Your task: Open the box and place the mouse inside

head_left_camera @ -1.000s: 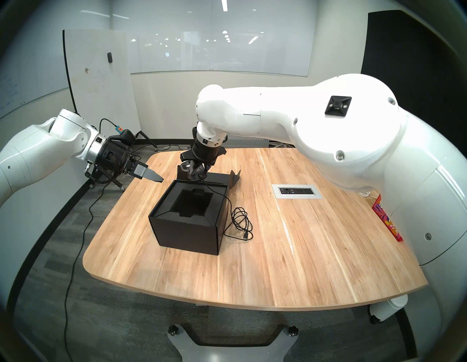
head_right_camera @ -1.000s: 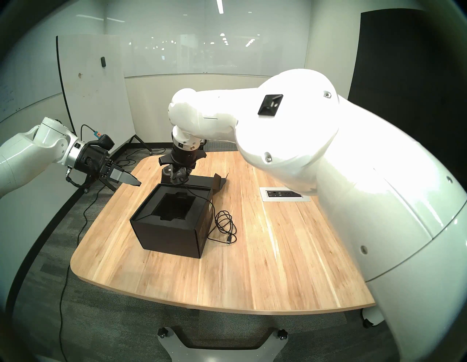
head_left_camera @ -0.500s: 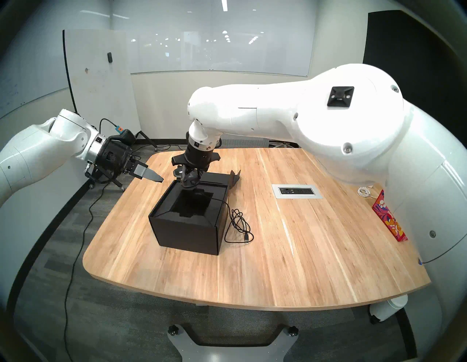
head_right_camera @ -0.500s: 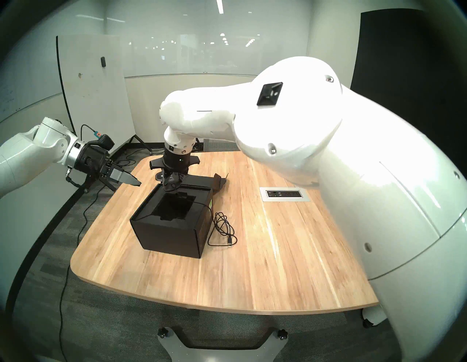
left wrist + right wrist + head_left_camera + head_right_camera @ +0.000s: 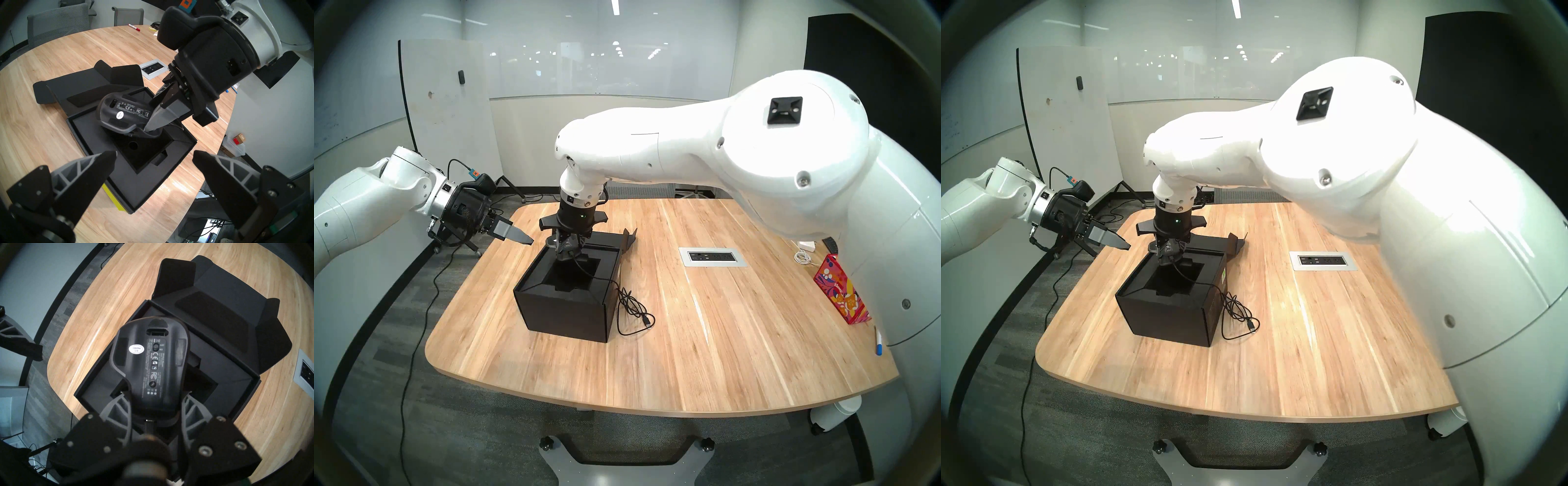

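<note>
The black box [image 5: 565, 307] stands open at the table's middle-left, its lid flap [image 5: 607, 239] folded back flat and a black foam insert [image 5: 102, 146] with a deep cavity inside. My right gripper [image 5: 566, 251] points down over the far edge of that cavity, shut on the black mouse [image 5: 151, 365]. The mouse hangs tail-down above the opening, underside toward the wrist camera [image 5: 119, 115]. Its thin cable [image 5: 633, 303] trails over the box's right rim into a loose coil on the table. My left gripper [image 5: 517, 237] hovers open and empty off the table's far-left edge, left of the box [image 5: 154, 155].
A power outlet plate [image 5: 712, 257] is set into the wooden table [image 5: 687, 356] right of the box. At the far right are a red floral tissue box [image 5: 841, 292], a white charger with cable [image 5: 804, 251] and a pen [image 5: 878, 344]. A red marker [image 5: 134, 27] lies near the chairs.
My right arm has carried the mouse toward me, from above the folded-back lid to over the box's cavity. The cable coil shifted slightly toward me. The left arm has not moved.
</note>
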`<act>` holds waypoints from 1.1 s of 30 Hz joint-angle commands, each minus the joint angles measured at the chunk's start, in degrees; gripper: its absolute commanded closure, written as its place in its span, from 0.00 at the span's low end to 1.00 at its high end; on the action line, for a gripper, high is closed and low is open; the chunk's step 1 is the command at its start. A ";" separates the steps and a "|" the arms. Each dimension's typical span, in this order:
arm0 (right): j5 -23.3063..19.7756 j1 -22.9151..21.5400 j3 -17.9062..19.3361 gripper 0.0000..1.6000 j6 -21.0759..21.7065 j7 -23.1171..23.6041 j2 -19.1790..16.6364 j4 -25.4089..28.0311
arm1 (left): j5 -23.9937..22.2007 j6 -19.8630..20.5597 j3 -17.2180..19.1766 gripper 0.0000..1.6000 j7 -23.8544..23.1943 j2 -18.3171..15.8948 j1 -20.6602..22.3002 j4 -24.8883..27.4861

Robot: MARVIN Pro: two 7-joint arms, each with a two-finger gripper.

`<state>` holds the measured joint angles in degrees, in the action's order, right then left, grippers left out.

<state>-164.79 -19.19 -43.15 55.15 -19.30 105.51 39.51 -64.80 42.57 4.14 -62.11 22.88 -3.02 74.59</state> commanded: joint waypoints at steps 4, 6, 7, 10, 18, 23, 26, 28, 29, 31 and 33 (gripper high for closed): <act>-0.21 -1.34 4.45 1.00 -0.15 -5.14 -2.74 0.43 | -0.30 -0.16 0.76 0.00 -1.40 0.08 1.12 -0.05; -0.21 -0.91 5.82 1.00 -0.15 -6.56 -3.08 0.68 | -0.28 -0.16 0.75 0.00 -1.44 0.09 1.13 -0.07; -0.21 -0.40 7.39 1.00 -0.15 -8.13 -3.45 0.88 | -0.27 -0.17 0.74 0.00 -1.47 0.09 1.14 -0.08; -0.21 0.01 9.08 1.00 -0.15 -9.85 -3.91 1.44 | -0.26 -0.17 0.73 0.00 -1.50 0.10 1.15 -0.09; -0.21 2.22 15.27 1.00 -0.15 -16.63 -5.83 3.05 | -0.22 -0.19 0.70 0.00 -1.60 0.12 1.18 -0.14; -0.21 4.27 19.32 1.00 -0.15 -20.86 -7.08 3.78 | -0.22 -0.20 0.67 0.00 -1.63 0.13 1.20 -0.15; -0.21 5.39 21.77 1.00 -0.15 -23.61 -7.92 4.80 | -0.21 -0.20 0.65 0.00 -1.65 0.13 1.22 -0.16; -0.21 6.14 23.41 1.00 -0.15 -25.48 -8.50 5.51 | -0.21 -0.21 0.64 0.00 -1.66 0.13 1.22 -0.17; -0.21 6.44 24.08 1.00 -0.15 -26.26 -8.73 5.82 | -0.21 -0.21 0.64 0.00 -1.67 0.13 1.23 -0.17; -0.21 7.26 25.83 1.00 -0.22 -28.30 -9.36 6.63 | -0.20 -0.21 0.63 0.00 -1.68 0.14 1.24 -0.17; -0.21 7.81 26.97 1.00 -0.70 -29.67 -9.73 7.14 | -0.20 -0.21 0.62 0.00 -1.69 0.14 1.24 -0.18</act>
<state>-165.03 -12.54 -20.68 55.13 -44.73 98.28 45.71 -64.76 42.51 4.02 -62.20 22.88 -2.93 74.52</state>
